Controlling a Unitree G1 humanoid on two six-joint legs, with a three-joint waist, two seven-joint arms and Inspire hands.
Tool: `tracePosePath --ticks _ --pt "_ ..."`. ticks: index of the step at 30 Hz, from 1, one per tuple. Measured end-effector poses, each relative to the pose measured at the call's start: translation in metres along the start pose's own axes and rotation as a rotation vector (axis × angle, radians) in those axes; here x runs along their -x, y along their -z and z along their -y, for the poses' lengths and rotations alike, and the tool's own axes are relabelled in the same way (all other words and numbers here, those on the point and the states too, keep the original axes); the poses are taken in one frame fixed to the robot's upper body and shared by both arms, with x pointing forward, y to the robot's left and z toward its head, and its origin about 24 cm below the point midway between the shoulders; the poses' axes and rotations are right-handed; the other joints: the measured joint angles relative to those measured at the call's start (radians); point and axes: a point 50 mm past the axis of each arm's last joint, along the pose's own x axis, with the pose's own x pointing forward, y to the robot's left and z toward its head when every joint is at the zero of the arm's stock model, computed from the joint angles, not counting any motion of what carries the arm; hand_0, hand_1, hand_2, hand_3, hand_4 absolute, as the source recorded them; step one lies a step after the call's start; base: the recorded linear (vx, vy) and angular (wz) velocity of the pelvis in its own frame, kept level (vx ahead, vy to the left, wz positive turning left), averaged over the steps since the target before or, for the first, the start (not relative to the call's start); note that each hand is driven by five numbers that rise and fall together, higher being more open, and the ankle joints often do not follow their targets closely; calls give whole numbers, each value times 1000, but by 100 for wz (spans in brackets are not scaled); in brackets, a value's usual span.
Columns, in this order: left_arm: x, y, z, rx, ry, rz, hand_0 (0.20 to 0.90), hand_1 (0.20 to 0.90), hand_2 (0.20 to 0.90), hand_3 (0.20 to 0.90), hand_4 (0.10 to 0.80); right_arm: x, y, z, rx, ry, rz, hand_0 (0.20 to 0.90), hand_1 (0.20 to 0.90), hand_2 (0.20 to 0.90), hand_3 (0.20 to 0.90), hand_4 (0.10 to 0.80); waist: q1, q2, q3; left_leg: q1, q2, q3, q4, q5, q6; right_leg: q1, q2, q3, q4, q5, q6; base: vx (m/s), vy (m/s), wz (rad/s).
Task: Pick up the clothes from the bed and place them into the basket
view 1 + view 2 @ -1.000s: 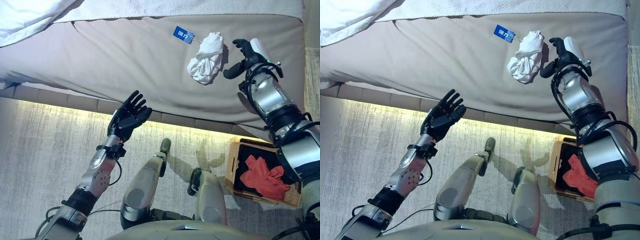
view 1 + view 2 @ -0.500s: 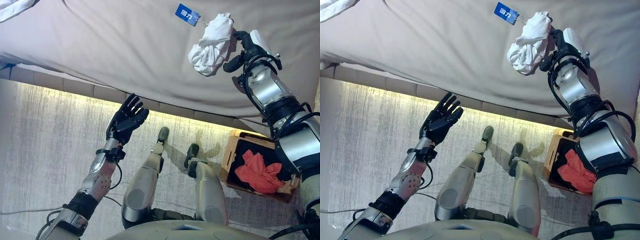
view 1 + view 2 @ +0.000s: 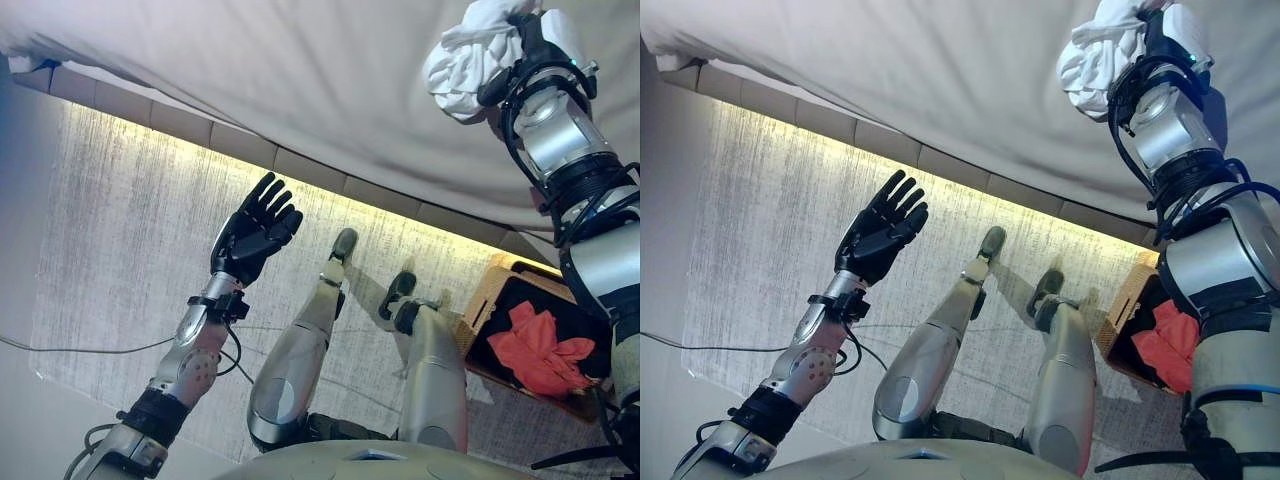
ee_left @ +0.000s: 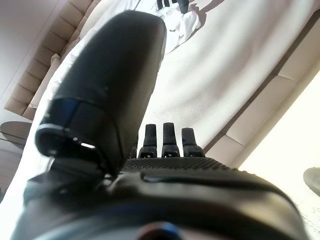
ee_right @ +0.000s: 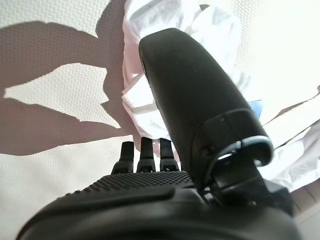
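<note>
A crumpled white garment [image 3: 465, 65] lies on the grey bed [image 3: 300, 80] at the far right. My right hand [image 3: 545, 45] rests against its right side, thumb over the cloth. In the right wrist view the fingers [image 5: 145, 152] are straight and the thumb [image 5: 190, 90] lies over the garment [image 5: 132, 100]. My left hand [image 3: 255, 235] is open and empty, raised above the carpet in front of the bed's edge. A wicker basket [image 3: 490, 300] on the floor at the lower right holds a red garment [image 3: 540, 345].
The bed's padded base [image 3: 300, 170] runs across the view with a lit strip under it. Grey carpet [image 3: 120, 250] lies in front. The basket stands close to the bed's right corner.
The whole picture has shifted, so the camera moved. My right hand has closed the gap to the white garment and now touches it. The left hand keeps its pose.
</note>
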Motion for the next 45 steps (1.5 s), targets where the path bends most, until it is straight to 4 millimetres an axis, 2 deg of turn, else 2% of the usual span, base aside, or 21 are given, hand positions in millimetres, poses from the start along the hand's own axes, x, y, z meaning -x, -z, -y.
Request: tracePosePath --ticks 4,7,12,13,14,15,16,25,30,34,36,43,45 --pt "3 0 2 3 8 0 900 900 900 900 800 -2 -2 13 -20 51 -1 900 900 900 900 800 2 6 2 -118 -12 4 120 -47 3 -91 -15 -13 95 -32 -21 -7 -3 15" --pt "4 -3 5 9 19 11 900 900 900 900 800 -6 -4 30 -30 101 -11 900 900 900 900 800 9 13 6 -217 -24 4 227 -71 9 -174 -35 -22 182 -57 -43 -29 -3 18" --pt "6 -5 3 11 10 15 900 900 900 900 800 -9 -16 53 -53 156 7 900 900 900 900 800 19 17 8 -328 -29 3 331 -96 5 -279 -36 -21 274 -83 -63 -36 -14 3" --pt "6 -5 3 10 10 15 900 900 900 900 800 -9 -17 56 -57 161 10 825 825 825 812 712 19 17 8 -342 -28 3 334 -96 5 -293 -36 -21 280 -85 -60 -38 -11 3" --pt "7 -6 2 5 8 14 900 900 900 900 800 -10 -19 57 -59 162 14 825 825 825 812 712 20 17 8 -355 -23 4 345 -97 5 -302 -37 -22 286 -86 -59 0 0 0" --pt "7 -7 1 2 8 13 900 900 900 900 800 -10 -19 58 -60 162 15 462 462 462 389 289 21 17 8 -360 -19 4 348 -97 4 -307 -36 -23 289 -87 -59 0 0 0" --pt "7 -8 1 0 7 14 900 900 900 900 800 -10 -21 61 -63 168 17 300 300 300 200 100 20 17 8 -365 -18 4 344 -98 3 -314 -36 -24 289 -87 -59 -14 7 4" --pt "9 -8 -1 15 -2 14 900 900 900 900 800 -12 -14 63 -61 181 -2 300 300 300 200 100 24 17 8 -347 -16 5 347 -98 3 -297 -34 -22 291 -86 -59 -7 -6 0" --pt "11 -7 -1 14 9 12 900 900 900 900 800 -11 0 43 -61 112 -35 300 300 300 200 100 28 17 8 -261 -15 5 346 -91 14 -198 -32 -25 266 -81 -60 -5 8 -1" --pt "10 -9 -1 9 12 27 900 900 900 900 800 -10 8 34 -50 69 -45 300 300 300 200 100 17 17 8 -178 -1 26 332 -102 31 -107 -21 -14 221 -79 -59 6 33 -13" --pt "9 -10 -1 8 12 31 900 900 900 900 800 -9 12 31 -44 58 -49 300 300 300 200 100 4 16 8 -123 -3 31 315 -102 30 -51 -16 -10 197 -79 -58 -10 18 -9" --pt "7 -11 -2 3 -4 34 900 900 900 900 800 -9 16 33 -42 56 -4 300 300 300 200 100 -18 10 10 59 4 67 187 -84 57 104 -14 31 83 -56 -19 -33 32 -15" --pt "2 -12 -3 -1 -16 38 900 900 900 900 800 -8 22 32 -34 32 7 300 300 300 200 100 -26 -1 12 119 18 82 138 -67 61 155 -7 38 27 -19 -6 -28 79 -23"
